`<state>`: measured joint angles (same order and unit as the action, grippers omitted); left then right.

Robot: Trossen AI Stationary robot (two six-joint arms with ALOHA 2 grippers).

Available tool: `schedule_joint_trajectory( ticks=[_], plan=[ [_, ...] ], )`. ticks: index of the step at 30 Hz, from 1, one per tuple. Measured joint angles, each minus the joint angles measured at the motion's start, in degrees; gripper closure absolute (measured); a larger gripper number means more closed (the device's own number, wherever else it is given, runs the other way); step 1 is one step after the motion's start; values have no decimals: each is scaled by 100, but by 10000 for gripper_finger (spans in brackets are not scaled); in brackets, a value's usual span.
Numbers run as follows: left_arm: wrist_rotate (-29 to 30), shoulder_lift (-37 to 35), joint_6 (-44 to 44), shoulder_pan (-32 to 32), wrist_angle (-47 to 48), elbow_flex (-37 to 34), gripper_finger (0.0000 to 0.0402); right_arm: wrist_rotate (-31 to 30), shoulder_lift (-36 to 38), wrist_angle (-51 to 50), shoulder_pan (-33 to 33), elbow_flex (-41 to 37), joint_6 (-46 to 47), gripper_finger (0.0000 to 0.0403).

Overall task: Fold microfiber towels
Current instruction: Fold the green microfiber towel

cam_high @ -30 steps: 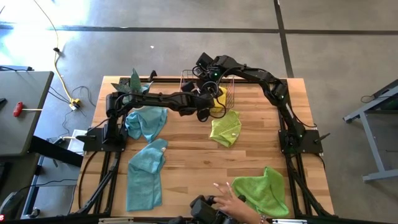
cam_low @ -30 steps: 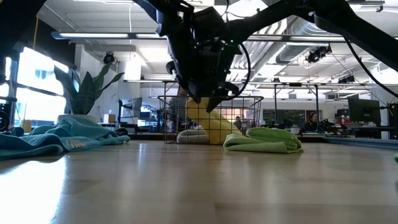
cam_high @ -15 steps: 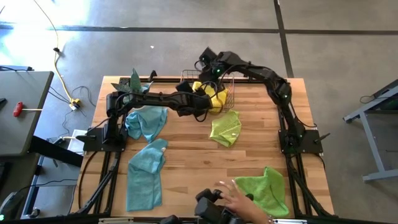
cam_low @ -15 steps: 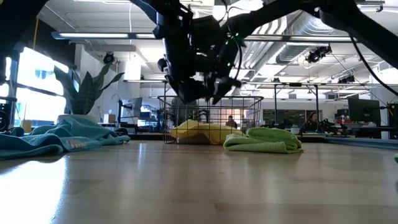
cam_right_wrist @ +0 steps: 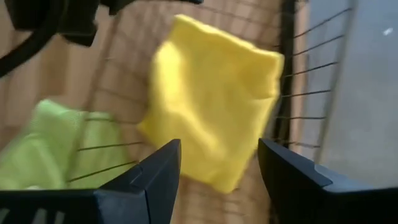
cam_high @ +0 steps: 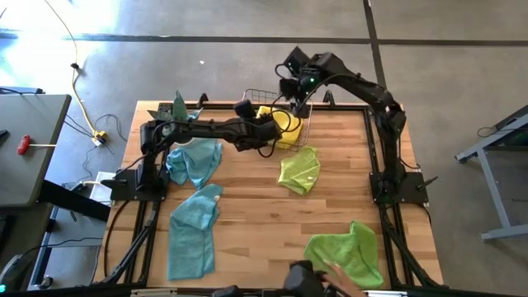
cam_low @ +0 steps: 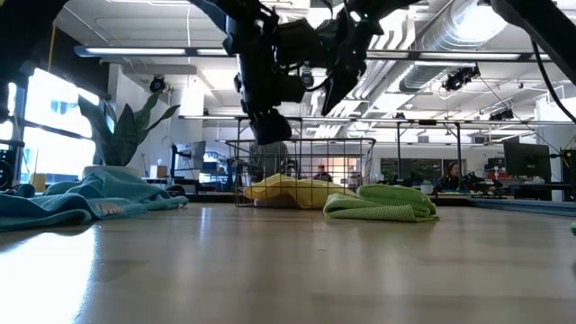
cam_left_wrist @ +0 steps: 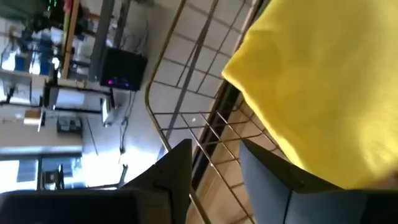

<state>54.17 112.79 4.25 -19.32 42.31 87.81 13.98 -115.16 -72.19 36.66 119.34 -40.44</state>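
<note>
A folded yellow towel (cam_high: 282,128) lies in the wire basket (cam_high: 257,97) at the table's far middle; it also shows in the low view (cam_low: 288,189). My left gripper (cam_left_wrist: 214,152) is open at the basket's near-left side, one finger on each side of the rim wire (cam_left_wrist: 208,140), next to the yellow towel (cam_left_wrist: 323,81). My right gripper (cam_right_wrist: 219,149) is open and empty, raised above the basket's far side (cam_high: 290,85), looking down on the yellow towel (cam_right_wrist: 214,106). Two teal towels (cam_high: 194,161) (cam_high: 191,231) and two lime towels (cam_high: 299,171) (cam_high: 346,247) lie on the table. My left gripper's fingers (cam_left_wrist: 177,171) stand on either side of the basket's rim wire. I cannot tell whether they touch it.
A spiky potted plant (cam_high: 176,111) stands at the far left corner. A person's hand (cam_high: 334,280) shows at the near edge beside the near lime towel. Bare wood lies in the table's middle (cam_high: 256,206).
The yellow towel, which hung tilted into the basket, has dropped and now lies flat in it. My right gripper has risen and gone toward the far edge. My left gripper has shifted a little toward the far left. The person's hand has drawn back toward the near edge.
</note>
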Motion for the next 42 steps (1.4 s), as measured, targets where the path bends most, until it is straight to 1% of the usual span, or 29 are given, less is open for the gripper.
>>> schedule_joint_trajectory(
  ticks=[4, 8, 10, 12, 14, 17, 19, 21, 23, 25, 27, 28, 31, 33, 35, 38, 39, 42],
  plan=[
    [-92, -77, 247, 235, -28, 222, 282, 2, 133, -528, -218, -10, 228, 197],
    [-463, -170, 571, 484, -39, 291, 282, 16, 302, -1093, -432, -16, 447, 197],
    [-760, -265, 606, 568, 241, 274, 283, 74, 394, -1405, -500, -16, 634, 197],
    [-980, -333, 592, 700, 318, 286, 286, 192, 476, -1566, -545, -16, 864, 197],
    [-1342, -487, 466, 796, 588, 275, 288, 313, 573, -1663, -566, -21, 1015, 197],
    [-1706, -758, 245, 1013, 670, 293, 293, 369, 764, -1789, -660, -21, 1269, 197],
    [-1956, -996, 27, 1178, 954, 277, 297, 403, 898, -1787, -764, -21, 1483, 197],
    [-2126, -1216, -209, 1361, 1106, 291, 300, 455, 1037, -1782, -874, -23, 1670, 197],
    [-2251, -1456, -545, 1568, 1561, 275, 303, 471, 1178, -1784, -1017, -28, 1901, 197],
    [-2290, -1653, -899, 1816, 1782, 276, 305, 464, 1430, -1677, -1178, -260, 2111, 197],
    [-2311, -1880, -1242, 2090, 2047, 129, 307, 474, 1777, -1444, -1401, -781, 2251, 197],
    [-2309, -1985, -1374, 2254, 1963, 40, 307, 487, 1996, -1292, -1506, -1206, 2309, 197],
    [-2354, -2303, -1801, 2720, 1957, -380, 307, 463, 2736, -553, -1921, -2656, 2837, 197],
    [-2351, -2436, -2095, 3060, 1737, -614, 307, 274, 3275, -23, -2250, -3673, 3294, 197],
    [-2332, -2550, -2373, 3314, 1744, -842, 307, -26, 3767, 631, -2606, -4645, 3878, 197],
    [-2195, -2569, -2820, 3674, 1394, -1087, 307, -458, 4391, 1314, -3193, -5909, 4990, 197],
    [-2152, -2561, -2980, 3778, 1409, -1162, 306, -569, 4560, 1559, -3391, -6267, 5381, 197],
    [-2029, -2501, -3323, 4036, 943, -1333, 308, -806, 4918, 1926, -4077, -7164, 6719, 197]
  ],
)
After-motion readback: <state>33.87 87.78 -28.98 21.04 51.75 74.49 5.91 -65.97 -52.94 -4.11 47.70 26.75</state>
